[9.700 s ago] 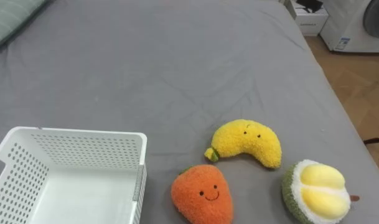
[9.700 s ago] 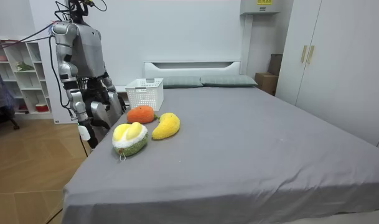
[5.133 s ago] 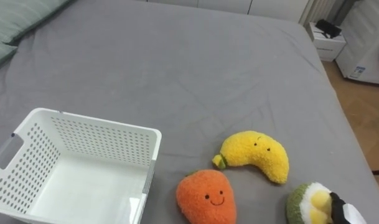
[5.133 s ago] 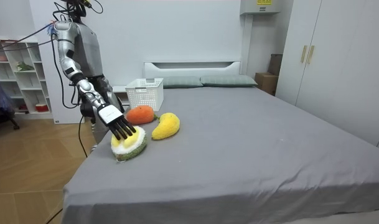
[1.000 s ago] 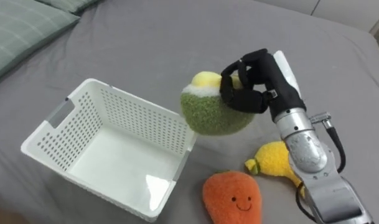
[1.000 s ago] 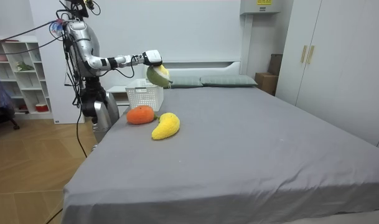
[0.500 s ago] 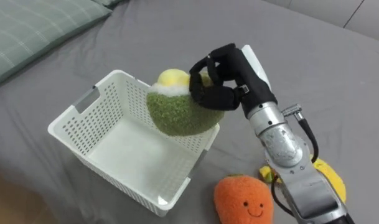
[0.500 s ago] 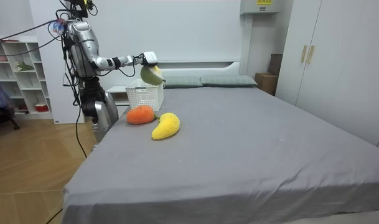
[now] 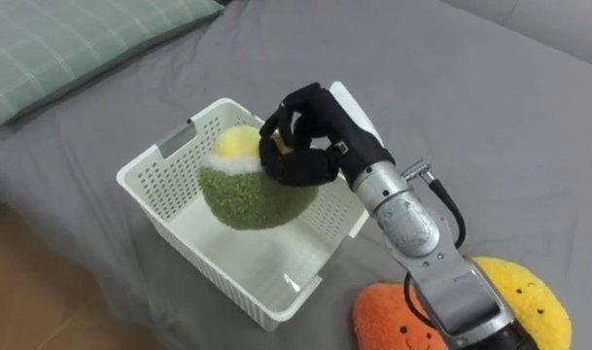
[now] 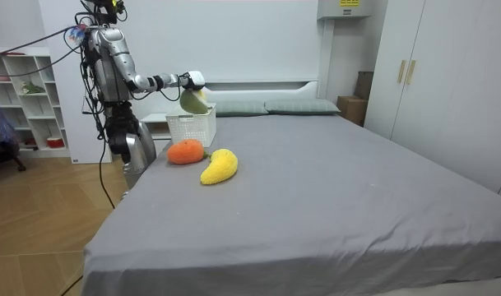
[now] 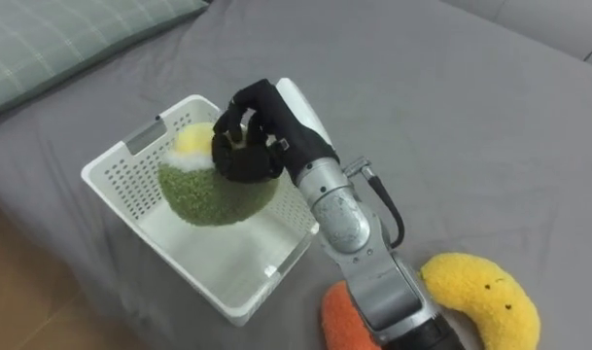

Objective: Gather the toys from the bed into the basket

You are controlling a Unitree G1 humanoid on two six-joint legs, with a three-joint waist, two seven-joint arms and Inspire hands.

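- Closest to the robot, at the lower right of the eye views, an orange plush toy (image 9: pixel 393 316) with a stitched face lies on the grey bed (image 9: pixel 490 117). A yellow banana plush (image 9: pixel 534 297) lies just beside it, on its right.
- From there the right arm reaches forward and to the left, over the basket's near right corner.
- The white perforated basket (image 9: pixel 150 160) sits on the bed near its edge, open side up. Its floor is bare where it can be seen.
- The right hand (image 9: pixel 300 151) is above the basket, its dark fingers curled tightly round the top of the durian plush (image 9: pixel 242 194).
- That toy, green and fuzzy with a yellow and white patch facing the upper left, hangs from this grasp over the basket's opening, clear of its floor.
- Beyond the basket, at the upper left, a green checked pillow (image 9: pixel 72 39) lies at the head of the bed.
- Seen in the room view, the robot stands on the wooden floor beside the bed, at that view's left, its right arm stretched level over the basket (image 10: pixel 191 125).
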